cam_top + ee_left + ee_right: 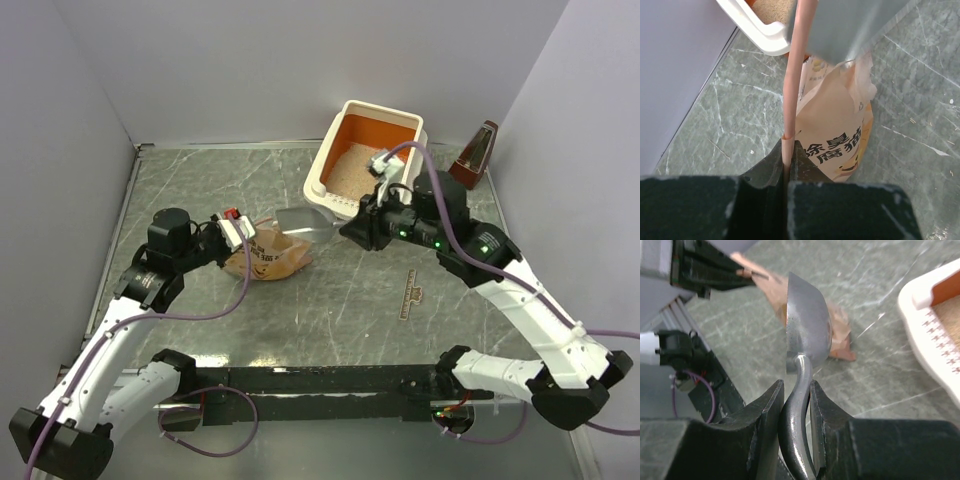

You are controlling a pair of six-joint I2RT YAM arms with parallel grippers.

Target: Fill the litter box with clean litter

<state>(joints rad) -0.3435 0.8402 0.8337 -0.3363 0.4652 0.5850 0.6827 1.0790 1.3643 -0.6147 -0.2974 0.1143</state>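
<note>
Bag and scoop both gripped

At left, we saw the left gripper (786,152) pinched shut on the peach-pink bag (268,255) edge. Rightward, the right gripper (797,385) clamped the grey scoop (807,325) by its handle. The litter box (322,165) stood behind it, clean litter (350,172) inside

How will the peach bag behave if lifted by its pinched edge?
Probably floppy: the bag is thin, creased film, held by one edge in the left tool. Its bulging lower part would likely sag and swing.
</note>
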